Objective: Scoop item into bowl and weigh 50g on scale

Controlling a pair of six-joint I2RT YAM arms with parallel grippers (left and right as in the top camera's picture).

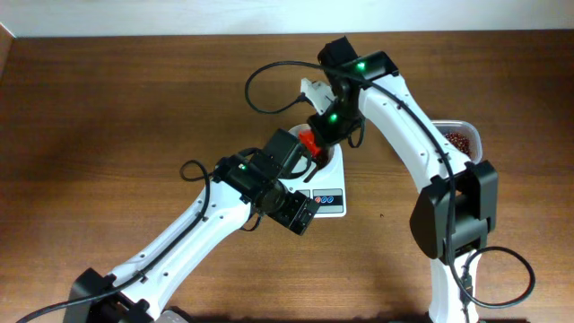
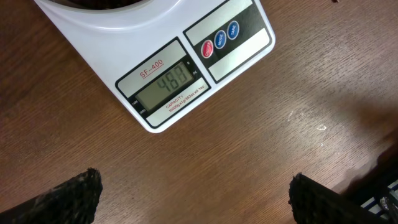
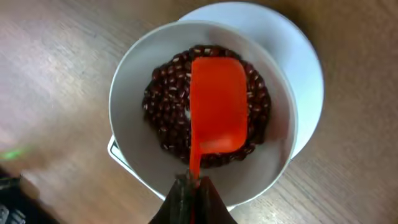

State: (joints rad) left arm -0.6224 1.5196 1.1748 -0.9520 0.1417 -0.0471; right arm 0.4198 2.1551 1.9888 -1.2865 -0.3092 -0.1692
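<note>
The white bowl (image 3: pixel 134 134) stands on the white scale (image 2: pixel 93 46), with a heap of dark reddish-brown beans (image 3: pixel 165 106) in its bottom. An orange scoop (image 3: pixel 217 106) hangs over the beans, with none on the face that shows. My right gripper (image 3: pixel 194 186) is shut on the scoop's thin handle. Overhead, the scoop (image 1: pixel 309 141) shows below that gripper (image 1: pixel 316 133), and both arms hide most of the bowl. The scale's display (image 2: pixel 165 87) shows digits that look like 483. My left gripper (image 2: pixel 196 190) is open and empty over bare table in front of the scale (image 1: pixel 329 201).
A clear plastic tub (image 1: pixel 473 136) holding more beans sits at the right, behind the right arm's base (image 1: pixel 453 215). The left arm (image 1: pixel 179 242) runs from the bottom left to the scale. Brown wooden tabletop (image 1: pixel 108 108) lies all around.
</note>
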